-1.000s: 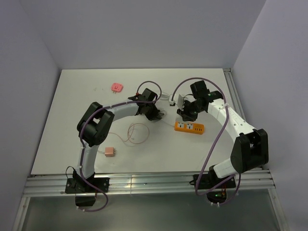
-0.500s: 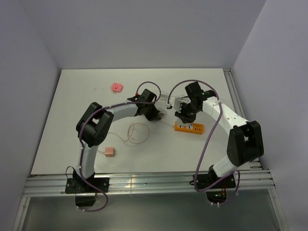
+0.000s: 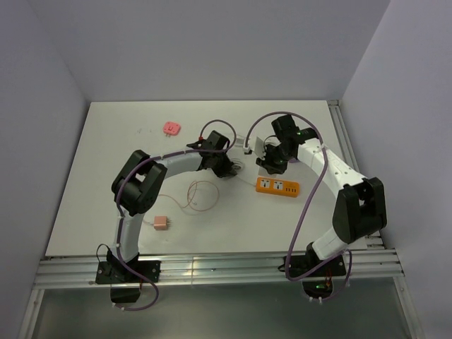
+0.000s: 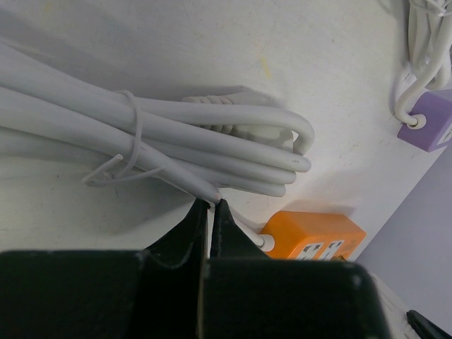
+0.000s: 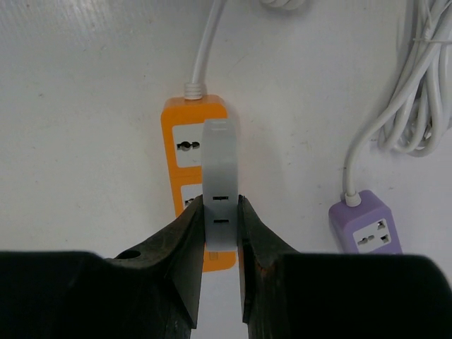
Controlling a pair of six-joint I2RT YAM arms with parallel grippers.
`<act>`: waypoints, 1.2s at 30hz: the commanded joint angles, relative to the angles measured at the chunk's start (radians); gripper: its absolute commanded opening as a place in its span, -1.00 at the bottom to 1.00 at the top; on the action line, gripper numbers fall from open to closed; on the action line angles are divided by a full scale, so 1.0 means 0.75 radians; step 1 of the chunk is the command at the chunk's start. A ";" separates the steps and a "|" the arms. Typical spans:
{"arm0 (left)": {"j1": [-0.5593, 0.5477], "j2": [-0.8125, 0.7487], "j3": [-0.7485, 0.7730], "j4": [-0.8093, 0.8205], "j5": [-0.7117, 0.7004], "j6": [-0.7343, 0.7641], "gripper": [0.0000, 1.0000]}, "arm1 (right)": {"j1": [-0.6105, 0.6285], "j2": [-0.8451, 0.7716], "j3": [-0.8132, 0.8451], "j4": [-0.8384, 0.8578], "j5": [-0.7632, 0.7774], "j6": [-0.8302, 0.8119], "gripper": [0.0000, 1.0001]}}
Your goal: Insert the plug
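Observation:
My right gripper (image 5: 221,205) is shut on a pale grey plug (image 5: 220,162) and holds it upright over the orange power strip (image 5: 182,120), covering part of its sockets. In the top view the right gripper (image 3: 269,159) hangs just beyond the strip (image 3: 277,186). My left gripper (image 4: 210,203) is shut, its tips pinching the strip's white cable (image 4: 248,233) at the edge of a tied cable bundle (image 4: 176,134); the orange strip (image 4: 311,236) lies just past it. In the top view the left gripper (image 3: 230,168) sits left of the strip.
A purple power strip (image 5: 367,229) with its own white cable lies right of the orange one; it also shows in the left wrist view (image 4: 431,120). A pink plug (image 3: 171,127) lies at the far left. A pink adapter (image 3: 162,223) with a thin looped wire lies near the front.
My right gripper with the plug moved left toward the orange strip, then drew back a little toward the far side. The left arm has stayed in place.

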 commanded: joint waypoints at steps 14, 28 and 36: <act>0.017 -0.042 -0.024 -0.019 -0.017 0.035 -0.99 | 0.011 0.047 0.019 -0.001 -0.078 -0.020 -1.00; 0.022 -0.044 -0.028 -0.021 -0.017 0.037 -0.99 | 0.011 0.050 -0.016 0.011 -0.035 -0.007 -1.00; 0.024 -0.044 -0.030 -0.021 -0.017 0.037 -0.99 | 0.009 0.058 -0.028 0.021 -0.017 -0.003 -1.00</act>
